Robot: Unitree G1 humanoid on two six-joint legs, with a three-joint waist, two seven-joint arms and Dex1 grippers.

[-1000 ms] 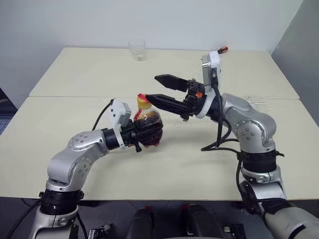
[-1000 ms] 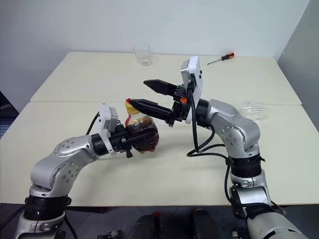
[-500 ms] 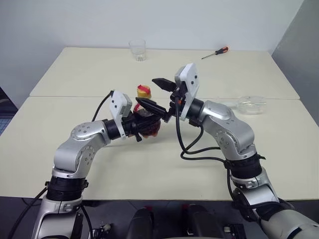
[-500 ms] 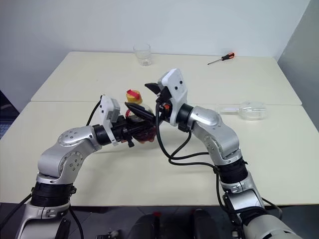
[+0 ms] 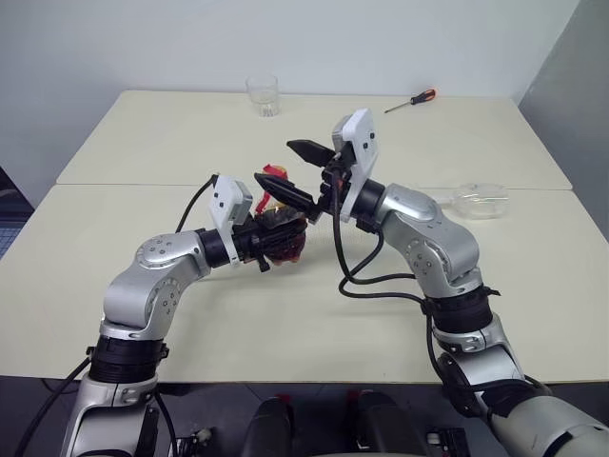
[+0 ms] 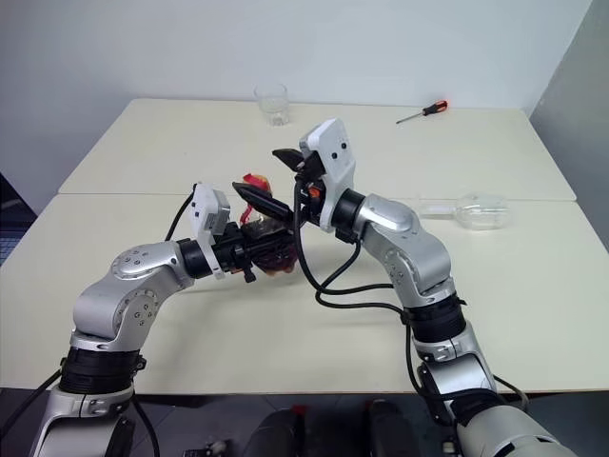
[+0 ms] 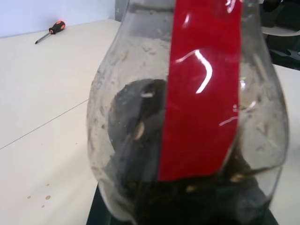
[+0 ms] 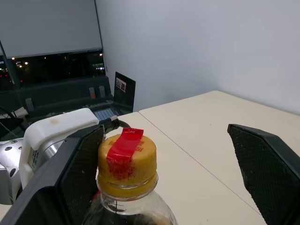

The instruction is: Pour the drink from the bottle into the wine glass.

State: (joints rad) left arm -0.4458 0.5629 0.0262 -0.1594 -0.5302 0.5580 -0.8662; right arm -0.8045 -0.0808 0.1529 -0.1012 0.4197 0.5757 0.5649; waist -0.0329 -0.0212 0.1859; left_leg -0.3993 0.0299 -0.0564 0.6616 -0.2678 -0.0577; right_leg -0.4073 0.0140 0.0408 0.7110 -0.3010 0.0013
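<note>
Plastic bottle (image 5: 281,233) sat mid-worktop (image 5: 143,143), clamped in the left pincer (image 5: 271,246), whose fingers hid much of its dark drink (image 7: 197,206). Its red label (image 7: 201,89) showed no readable writing. The right pincer (image 8: 164,168), reaching in from three o'clock, stood wide apart around the yellow cap (image 8: 126,161). At three o'clock, the wine glass (image 5: 479,202) lay on its side.

pale table (image 5: 173,345), clear tumbler (image 5: 262,95) and screwdriver (image 5: 410,100) at far edge, wine glass (image 5: 476,201) lying at right
</note>
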